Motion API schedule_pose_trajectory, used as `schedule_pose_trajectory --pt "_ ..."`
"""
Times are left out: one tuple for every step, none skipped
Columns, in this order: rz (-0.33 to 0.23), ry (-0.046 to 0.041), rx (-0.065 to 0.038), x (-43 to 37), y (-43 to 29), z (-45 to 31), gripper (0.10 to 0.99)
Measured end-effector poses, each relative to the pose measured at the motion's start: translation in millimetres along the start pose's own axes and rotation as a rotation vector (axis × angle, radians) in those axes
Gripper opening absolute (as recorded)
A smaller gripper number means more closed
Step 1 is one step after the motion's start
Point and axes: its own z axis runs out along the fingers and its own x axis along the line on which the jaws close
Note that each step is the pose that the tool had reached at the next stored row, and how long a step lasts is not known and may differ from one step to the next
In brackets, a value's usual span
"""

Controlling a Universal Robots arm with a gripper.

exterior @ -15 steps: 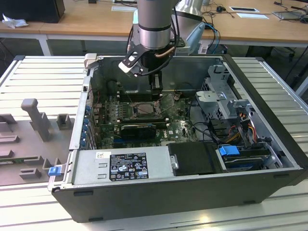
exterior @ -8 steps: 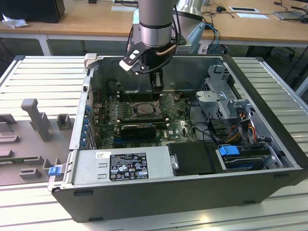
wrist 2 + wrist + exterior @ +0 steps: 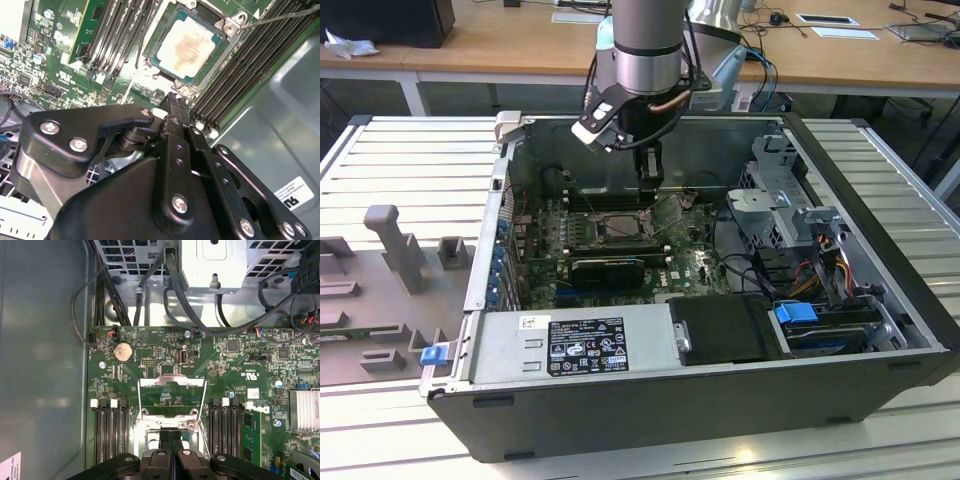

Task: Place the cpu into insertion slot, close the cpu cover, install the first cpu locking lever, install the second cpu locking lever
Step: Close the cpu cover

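The cpu (image 3: pixel 187 44), a pale silvery-beige square with stains on its face, lies flat in the insertion slot (image 3: pixel 212 65) on the green motherboard. The cpu cover (image 3: pixel 172 383), a thin metal frame with an open centre, stands swung open behind the socket. Thin wire levers (image 3: pixel 139 405) (image 3: pixel 204 405) run along its two sides, unlatched; one rod (image 3: pixel 280 17) crosses the memory slots. My gripper (image 3: pixel 172 100) hangs just above the socket's edge with its black fingers pressed together on nothing. In the exterior view it (image 3: pixel 650 185) hovers inside the open computer case over the socket (image 3: pixel 615 225).
Long black memory slots (image 3: pixel 112 432) (image 3: pixel 225 427) flank the socket. Black cables (image 3: pixel 175 295) and a metal drive cage (image 3: pixel 785 190) lie beyond the board. A power supply (image 3: pixel 585 340) sits along the near case wall. A silver heatsink (image 3: pixel 305 410) is beside the slots.
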Motion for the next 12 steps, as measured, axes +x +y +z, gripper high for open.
schedule_pose_trajectory --pt "0.0 -0.0002 0.0 0.0 1.2 -0.3 0.106" --pt "0.0 -0.0003 0.0 -0.1 2.7 -0.3 0.106" --pt "0.0 -0.0003 0.0 -0.1 4.1 -0.2 0.106" --pt "0.0 -0.0003 0.0 -0.1 5.1 -0.2 0.106" --pt "0.0 -0.0002 0.0 -0.1 6.2 0.0 0.106" --pt "0.0 -0.0003 0.001 -0.1 8.4 0.1 0.106" --pt "0.0 -0.0003 0.001 -0.1 9.1 0.1 0.106" --pt "0.0 -0.0003 0.001 -0.1 9.9 0.2 0.106" --pt "0.0 -0.0003 0.001 -0.1 10.9 0.2 0.106" --pt "0.0 -0.0002 0.001 0.0 11.5 0.2 0.106" --pt "0.0 -0.0002 0.001 0.0 12.1 0.2 0.106" --pt "0.0 -0.0001 0.001 0.0 13.0 0.2 0.106"
